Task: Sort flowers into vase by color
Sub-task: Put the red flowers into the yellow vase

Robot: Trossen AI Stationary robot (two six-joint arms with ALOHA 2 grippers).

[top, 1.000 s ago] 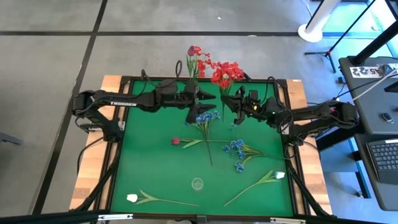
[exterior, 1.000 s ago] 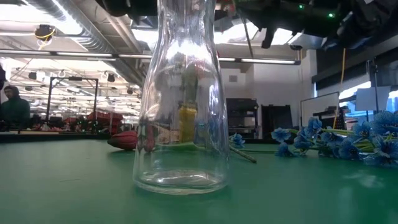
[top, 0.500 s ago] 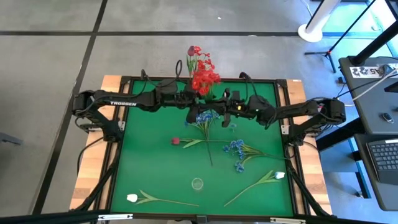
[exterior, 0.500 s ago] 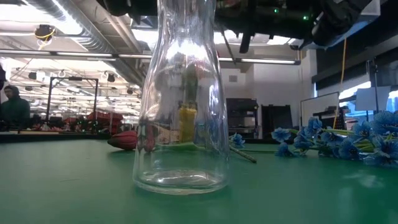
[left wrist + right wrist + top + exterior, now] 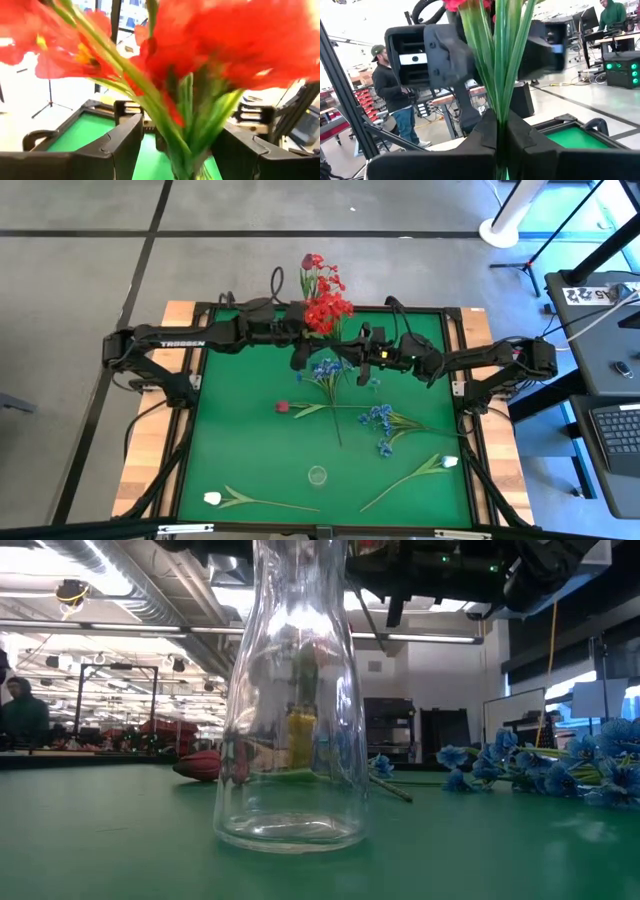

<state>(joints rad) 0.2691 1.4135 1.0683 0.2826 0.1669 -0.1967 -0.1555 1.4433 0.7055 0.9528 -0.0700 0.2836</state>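
Observation:
My right gripper (image 5: 347, 352) is shut on a red small-blossom spray (image 5: 328, 308) above the table's far middle; its stems (image 5: 499, 75) rise between the fingers. My left gripper (image 5: 303, 348) is open just left of it, its fingers (image 5: 122, 142) standing on either side of the spray's stems (image 5: 181, 150); I cannot tell whether they touch. On the table lie a dark red rosebud (image 5: 283, 407), two blue sprays (image 5: 328, 370) (image 5: 378, 420) and two white tulips (image 5: 212, 498) (image 5: 448, 462). A clear glass vase (image 5: 318, 475) (image 5: 292, 690) stands upright near the near edge. My right gripper pinches the bundle of green stems (image 5: 500, 117) of the red spray between its two shut fingers, below the blossoms. The stems stand up out of the fingers, and the spray is lifted clear of the table with the blossoms on top.
More red flowers (image 5: 316, 272) stand at the far edge of the table behind both grippers. The blue sprays (image 5: 540, 765) and the rosebud (image 5: 200, 765) lie across the middle. People stand in the room beyond the table (image 5: 395, 95).
My right gripper has carried the red spray toward the table's left, up to my left gripper, and then held still. The spray now stands between my left gripper's open fingers. My left arm has shifted a little toward the left.

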